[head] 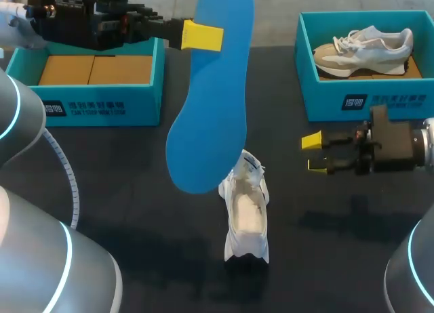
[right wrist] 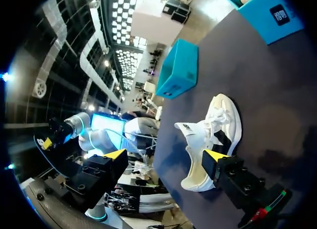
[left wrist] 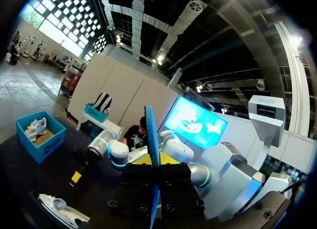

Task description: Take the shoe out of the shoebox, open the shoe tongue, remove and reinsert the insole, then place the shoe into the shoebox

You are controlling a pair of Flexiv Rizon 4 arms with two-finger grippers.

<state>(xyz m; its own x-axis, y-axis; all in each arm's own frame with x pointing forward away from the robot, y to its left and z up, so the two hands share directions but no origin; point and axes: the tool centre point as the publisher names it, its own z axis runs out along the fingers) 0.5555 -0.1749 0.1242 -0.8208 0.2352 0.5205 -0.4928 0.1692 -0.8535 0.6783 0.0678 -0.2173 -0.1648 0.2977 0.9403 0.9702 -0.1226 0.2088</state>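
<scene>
At far left stands a teal shoebox point(head: 102, 89). Just right of it, the left gripper point(head: 211, 36) is clamped on the blue insole point(head: 210, 110), held aloft. Mid-table, nearer, the white shoe point(head: 247, 215) rests on the dark surface. Further right, the right gripper point(head: 314, 154) hovers with fingers spread, near a second shoebox point(head: 319, 99).

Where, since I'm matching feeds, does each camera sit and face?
Head view: fixed above and behind, looking down on the table; left arm and right arm show.
Left wrist view: on the left wrist, looking along the left pincer, shut on the blue insole.
Right wrist view: on the right wrist, past the open right pincer at the white shoe.
Shared: all three show that shoe.
</scene>
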